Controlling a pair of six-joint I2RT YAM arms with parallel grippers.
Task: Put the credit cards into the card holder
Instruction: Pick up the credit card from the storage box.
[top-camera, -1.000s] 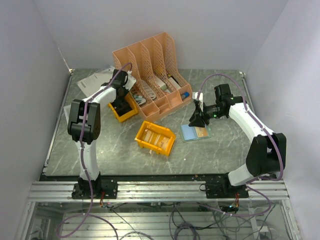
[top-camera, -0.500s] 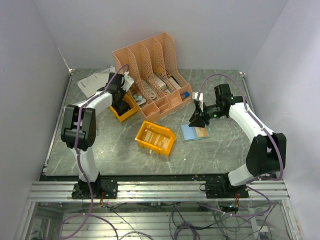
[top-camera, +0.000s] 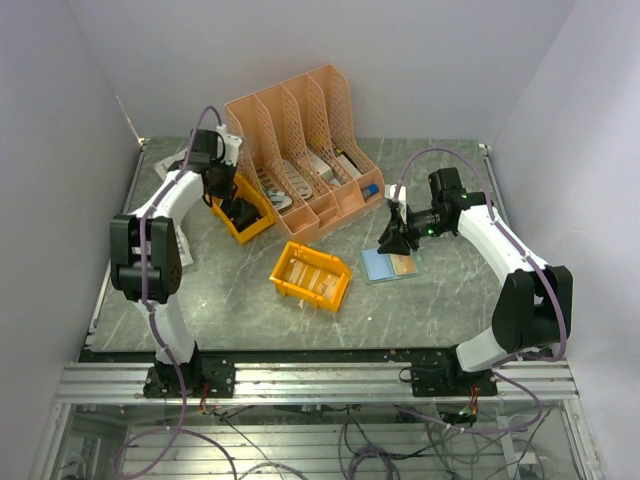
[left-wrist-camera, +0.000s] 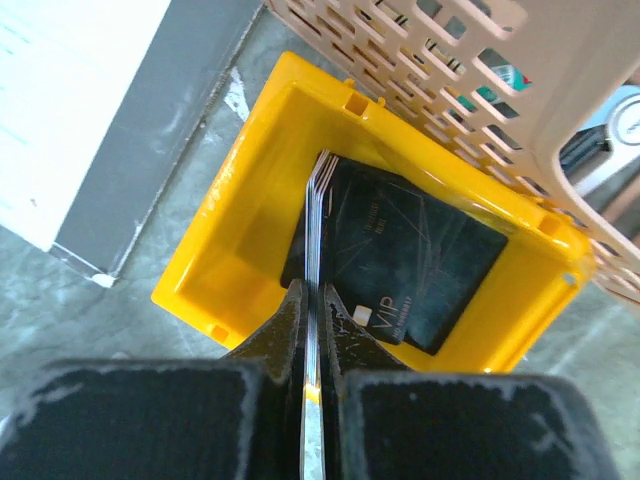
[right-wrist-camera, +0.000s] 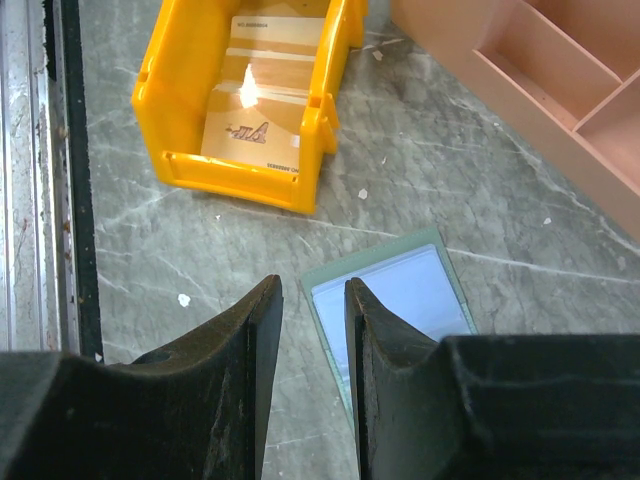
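Since a second ago my left arm has swung its elbow out to the left and back, while my right arm has not shifted. The stack of credit cards stands on edge in my left claw, whose fingers are pressed tight against both faces of it. I hold them over a yellow bin where a dark card marked VIP lies flat on the floor. This bin sits just beside the peach mesh file organiser, and white papers lie on its other side.

The card holder lies open on the grey marbled table, well apart from the stack, its light blue inside up within a grey-green rim. A tan card rests on its right half. My right claw hangs above the holder's far edge, its fingers a narrow gap apart with nothing between them. A second yellow bin sits nearer the table's middle, with tan cards lying flat inside.
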